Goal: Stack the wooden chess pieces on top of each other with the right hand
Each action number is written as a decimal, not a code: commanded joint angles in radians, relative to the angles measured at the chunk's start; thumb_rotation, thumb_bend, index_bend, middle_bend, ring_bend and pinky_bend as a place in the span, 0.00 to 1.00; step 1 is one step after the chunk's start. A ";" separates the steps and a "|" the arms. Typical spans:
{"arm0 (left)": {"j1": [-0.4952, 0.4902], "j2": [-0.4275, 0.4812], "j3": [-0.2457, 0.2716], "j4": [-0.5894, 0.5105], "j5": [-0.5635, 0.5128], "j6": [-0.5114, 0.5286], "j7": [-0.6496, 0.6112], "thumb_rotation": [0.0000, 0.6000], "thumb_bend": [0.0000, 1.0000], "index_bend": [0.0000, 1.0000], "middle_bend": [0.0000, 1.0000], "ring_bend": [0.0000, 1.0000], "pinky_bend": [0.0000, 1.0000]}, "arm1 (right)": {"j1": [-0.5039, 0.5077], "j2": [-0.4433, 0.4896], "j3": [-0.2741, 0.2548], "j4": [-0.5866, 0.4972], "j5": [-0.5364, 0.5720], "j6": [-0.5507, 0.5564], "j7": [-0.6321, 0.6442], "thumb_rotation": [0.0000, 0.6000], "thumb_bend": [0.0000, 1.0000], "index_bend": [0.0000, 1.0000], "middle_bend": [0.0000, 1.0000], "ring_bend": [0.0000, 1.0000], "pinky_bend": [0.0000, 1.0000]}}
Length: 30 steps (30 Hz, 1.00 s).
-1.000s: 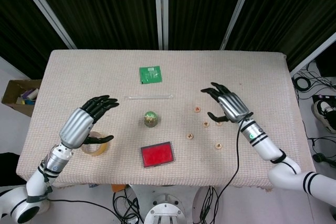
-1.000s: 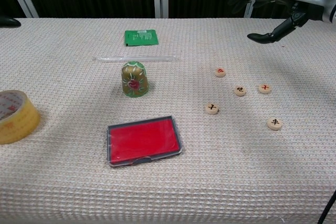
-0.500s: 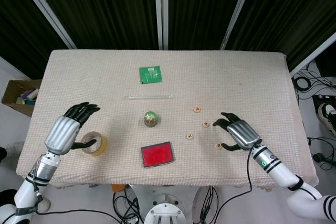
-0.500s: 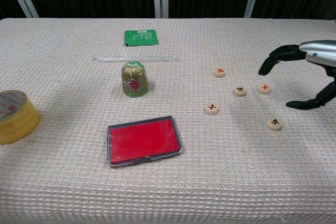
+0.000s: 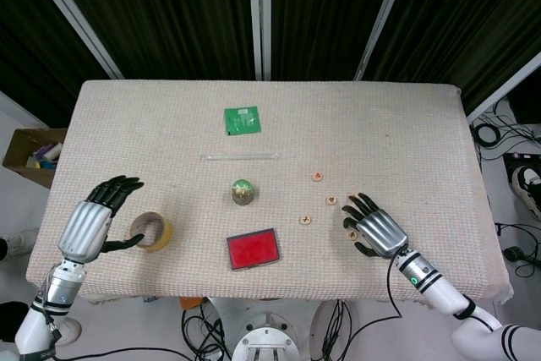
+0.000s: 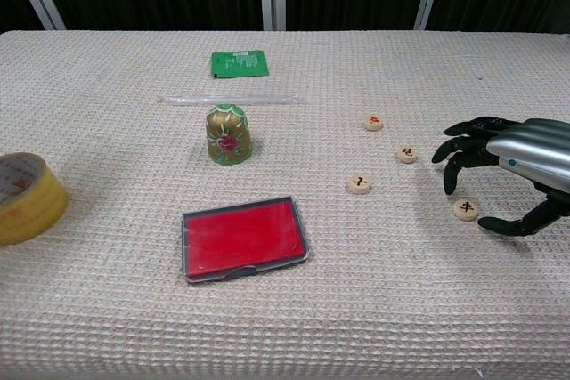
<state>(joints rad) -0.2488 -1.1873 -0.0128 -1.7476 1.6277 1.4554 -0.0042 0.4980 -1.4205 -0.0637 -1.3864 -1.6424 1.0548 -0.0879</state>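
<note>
Several small round wooden chess pieces lie flat and apart on the cloth right of centre: one at the back point(image 6: 375, 122), one in the middle point(image 6: 407, 155), one to the left point(image 6: 360, 184) and one nearest the front point(image 6: 465, 209). My right hand point(image 6: 512, 171) hovers low over the right side of this group, fingers spread and curved down, holding nothing. Its thumb reaches just right of the front piece, and its fingers hide another piece. In the head view the right hand point(image 5: 376, 230) covers the pieces on that side. My left hand point(image 5: 89, 226) is empty at the front left.
A yellow tape roll point(image 5: 152, 232) lies beside the left hand's thumb. A red flat case point(image 6: 245, 238), a green-gold bell-shaped ornament point(image 6: 229, 134), a clear thin rod point(image 6: 230, 99) and a green packet point(image 6: 239, 63) occupy the middle. The table's front edge runs close behind both hands.
The right hand has come down and back toward the front edge, settling low over the right-hand pieces. The left hand has drawn back to the front left, beside the tape.
</note>
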 commanded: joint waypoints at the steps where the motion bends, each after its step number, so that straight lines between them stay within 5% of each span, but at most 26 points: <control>1: 0.000 -0.002 0.000 0.003 0.001 -0.002 -0.001 1.00 0.06 0.17 0.15 0.12 0.20 | 0.003 -0.009 0.003 0.009 0.001 0.001 -0.004 1.00 0.27 0.39 0.19 0.00 0.05; 21: 0.011 -0.010 -0.003 0.029 -0.002 0.002 -0.039 1.00 0.06 0.17 0.14 0.12 0.20 | 0.018 -0.025 0.005 0.031 0.020 -0.018 0.012 1.00 0.35 0.50 0.25 0.00 0.05; 30: 0.019 -0.009 -0.002 0.032 0.001 0.011 -0.044 1.00 0.06 0.17 0.14 0.12 0.20 | 0.097 0.031 0.079 -0.082 0.038 -0.062 -0.012 1.00 0.35 0.50 0.25 0.00 0.05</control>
<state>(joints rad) -0.2297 -1.1964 -0.0152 -1.7158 1.6288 1.4663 -0.0484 0.5615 -1.4024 -0.0112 -1.4401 -1.6159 1.0265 -0.0804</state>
